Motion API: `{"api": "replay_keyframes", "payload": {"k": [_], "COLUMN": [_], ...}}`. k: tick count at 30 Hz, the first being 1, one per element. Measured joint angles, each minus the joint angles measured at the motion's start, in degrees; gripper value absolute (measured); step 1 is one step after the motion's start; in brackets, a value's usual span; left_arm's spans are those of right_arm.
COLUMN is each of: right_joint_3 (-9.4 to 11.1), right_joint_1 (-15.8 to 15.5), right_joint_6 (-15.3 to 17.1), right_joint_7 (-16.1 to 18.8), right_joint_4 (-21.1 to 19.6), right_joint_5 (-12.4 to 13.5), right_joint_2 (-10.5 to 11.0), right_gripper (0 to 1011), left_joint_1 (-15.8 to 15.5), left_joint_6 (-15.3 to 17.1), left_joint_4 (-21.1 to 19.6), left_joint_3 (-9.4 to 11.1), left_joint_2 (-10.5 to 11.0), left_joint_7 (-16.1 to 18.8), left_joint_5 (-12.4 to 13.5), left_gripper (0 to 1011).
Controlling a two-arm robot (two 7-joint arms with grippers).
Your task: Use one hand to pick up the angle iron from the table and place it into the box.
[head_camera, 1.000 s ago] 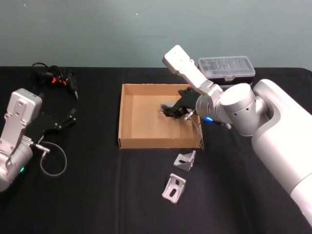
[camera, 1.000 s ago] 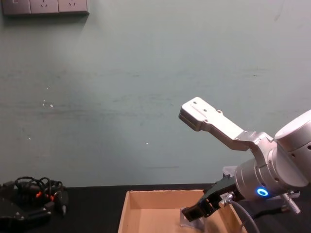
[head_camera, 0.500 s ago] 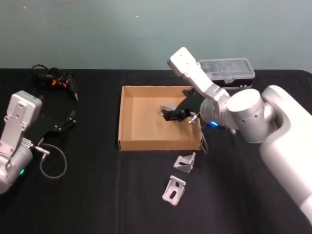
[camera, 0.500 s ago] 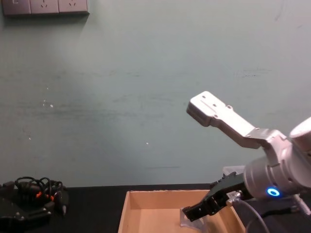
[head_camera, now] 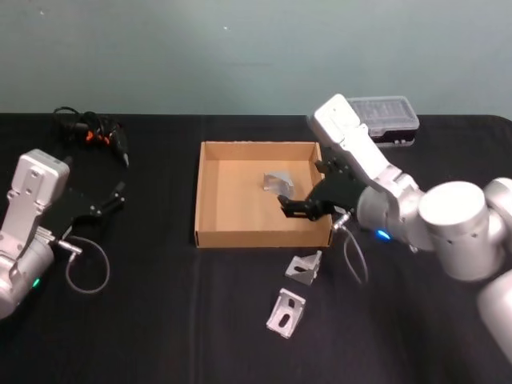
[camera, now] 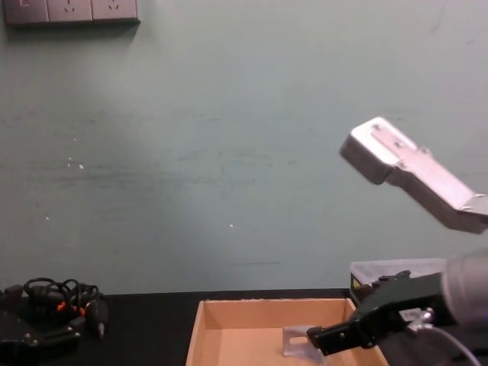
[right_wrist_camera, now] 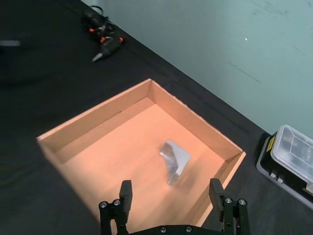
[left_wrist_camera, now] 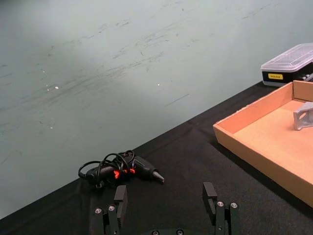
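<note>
The tan cardboard box (head_camera: pixel 210 196) sits mid-table, and one silver angle iron (head_camera: pixel 278 182) lies on its floor toward the back right, seen too as the angle iron (right_wrist_camera: pixel 174 159) and the angle iron (left_wrist_camera: pixel 304 115). Two more angle irons lie on the black table in front of the box: one (head_camera: pixel 305 266) close to its front wall, another (head_camera: pixel 286 310) nearer me. My right gripper (head_camera: pixel 296 206) hovers open over the box's front right part, apart from the angle iron inside, with nothing between its fingers (right_wrist_camera: pixel 125 194). My left gripper (head_camera: pixel 110 198) rests open at the far left.
A clear-lidded black plastic case (head_camera: pixel 382 116) stands behind the box on the right. A black glue gun with coiled cable (head_camera: pixel 92 130) lies at the back left. A thin cable loop (head_camera: pixel 86 268) lies by my left arm.
My right gripper has let go of the angle iron, which now lies in the box, and has drawn back toward the box's front right. The left arm has barely moved.
</note>
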Motion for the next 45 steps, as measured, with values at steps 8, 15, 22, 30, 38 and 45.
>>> {"api": "replay_keyframes", "payload": {"k": [8, 15, 22, 30, 38, 45], "right_joint_3": [2.9, 5.0, 5.6, 4.8, 3.6, 3.5], "right_joint_1": [-7.7, -12.9, -17.2, -18.5, -18.0, -17.8], "right_joint_6": [2.4, 5.6, 6.4, 6.4, 6.6, 6.7], "right_joint_7": [2.0, 4.2, 5.1, 4.3, 3.1, 1.6], "right_joint_4": [-11.1, -17.5, -21.1, -21.3, -20.3, -19.8], "right_joint_5": [2.0, 4.9, 7.1, 7.9, 7.6, 7.0], "right_joint_2": [4.4, 8.0, 10.8, 11.8, 11.3, 10.0], "right_gripper": [1004, 1004, 1004, 1004, 1004, 1004], "left_joint_1": [0.0, 0.0, 0.0, 0.0, 0.0, 0.0], "left_joint_6": [0.0, 0.0, 0.0, 0.0, 0.0, 0.0], "left_joint_4": [0.0, 0.0, 0.0, 0.0, 0.0, 0.0], "left_joint_3": [0.0, 0.0, 0.0, 0.0, 0.0, 0.0], "left_joint_2": [0.0, 0.0, 0.0, 0.0, 0.0, 0.0], "left_joint_7": [0.0, 0.0, 0.0, 0.0, 0.0, 0.0], "left_joint_5": [0.0, 0.0, 0.0, 0.0, 0.0, 0.0], "left_gripper": [1011, 1011, 1011, 1011, 1011, 1012]}}
